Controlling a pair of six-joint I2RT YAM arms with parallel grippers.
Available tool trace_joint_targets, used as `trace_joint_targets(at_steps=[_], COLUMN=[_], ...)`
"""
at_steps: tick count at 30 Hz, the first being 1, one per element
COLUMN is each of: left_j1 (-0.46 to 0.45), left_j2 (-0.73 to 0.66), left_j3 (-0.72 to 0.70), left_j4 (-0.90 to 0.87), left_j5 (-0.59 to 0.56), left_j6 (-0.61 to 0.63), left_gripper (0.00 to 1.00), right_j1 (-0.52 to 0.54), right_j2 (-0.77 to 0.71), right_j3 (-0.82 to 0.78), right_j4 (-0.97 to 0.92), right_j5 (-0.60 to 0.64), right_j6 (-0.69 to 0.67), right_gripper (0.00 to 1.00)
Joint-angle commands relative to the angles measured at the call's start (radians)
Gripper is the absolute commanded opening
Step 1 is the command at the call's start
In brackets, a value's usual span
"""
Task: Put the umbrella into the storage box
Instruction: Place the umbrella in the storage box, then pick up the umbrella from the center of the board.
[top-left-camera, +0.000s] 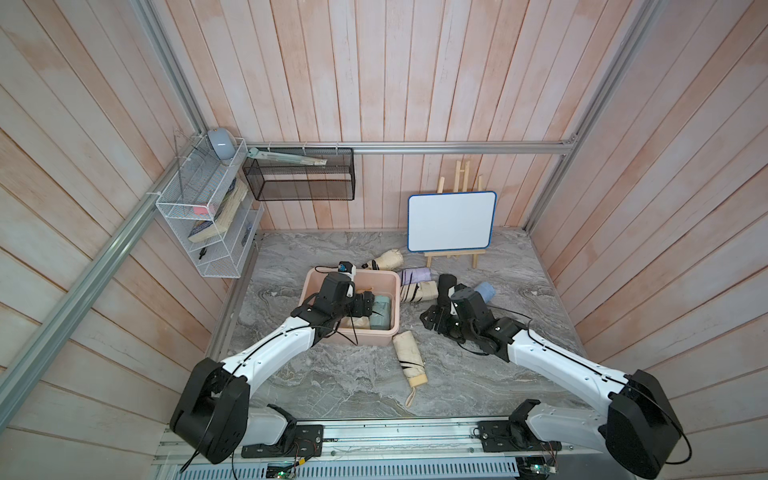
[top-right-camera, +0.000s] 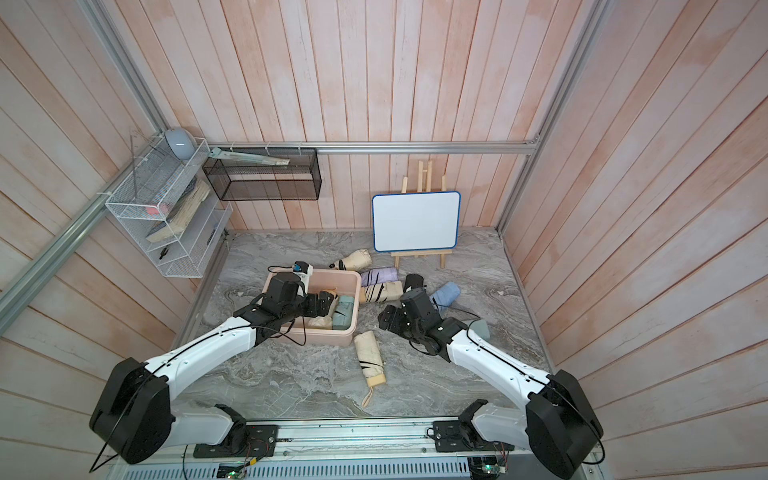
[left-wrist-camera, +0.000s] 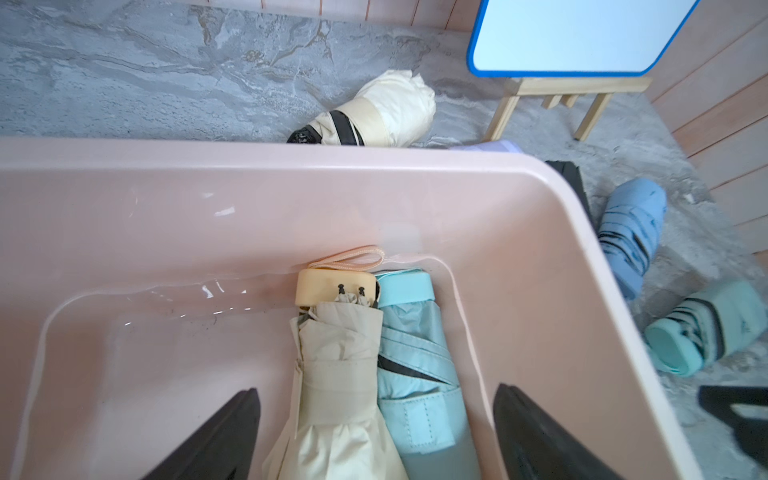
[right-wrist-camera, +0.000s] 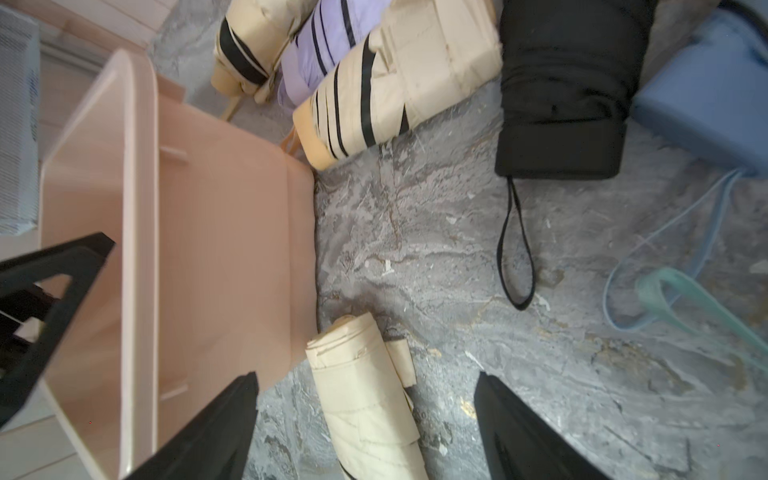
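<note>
The pale pink storage box stands left of centre on the marble table. A cream umbrella and a light teal umbrella lie side by side inside it. My left gripper hangs open over these two, its fingers clear of both. To the right of the box, my right gripper is open above the table. Below it lies another cream umbrella, beside the box's near right corner. Nothing is held in either gripper.
More folded umbrellas lie behind and right of the box: cream, lilac, striped cream, black, blue, teal. A whiteboard on an easel stands at the back. A wire rack and a mesh basket hang on the walls.
</note>
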Motion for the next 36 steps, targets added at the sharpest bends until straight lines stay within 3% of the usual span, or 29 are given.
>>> trace_joint_targets(at_steps=[1, 9, 16, 22, 29, 36], left_j1=[0.005, 0.010, 0.014, 0.016, 0.019, 0.020], left_j2=[-0.067, -0.157, -0.183, -0.200, -0.217, -0.229], left_j3=[-0.021, 0.018, 0.031, 0.029, 0.040, 0.055], left_j4=[-0.041, -0.046, -0.028, -0.023, -0.025, -0.029], left_j5=[0.007, -0.021, -0.038, -0.041, -0.046, -0.046], left_j6=[-0.042, -0.084, -0.104, -0.108, -0.094, -0.063], left_gripper=[0.94, 0.94, 0.94, 0.94, 0.94, 0.94], right_j1=[0.078, 0.261, 0.413, 0.484, 0.486, 0.331], right_j2=[0.008, 0.055, 0.141, 0.248, 0.231, 0.118], right_j3=[-0.045, -0.112, -0.078, -0.030, -0.041, -0.073], right_j4=[-0.021, 0.044, -0.030, -0.125, -0.274, -0.419], right_j5=[0.072, 0.186, 0.272, 0.262, 0.311, 0.383], right_j6=[-0.002, 0.047, 0.088, 0.168, 0.271, 0.261], right_gripper=[0.88, 0.88, 0.88, 0.88, 0.88, 0.88])
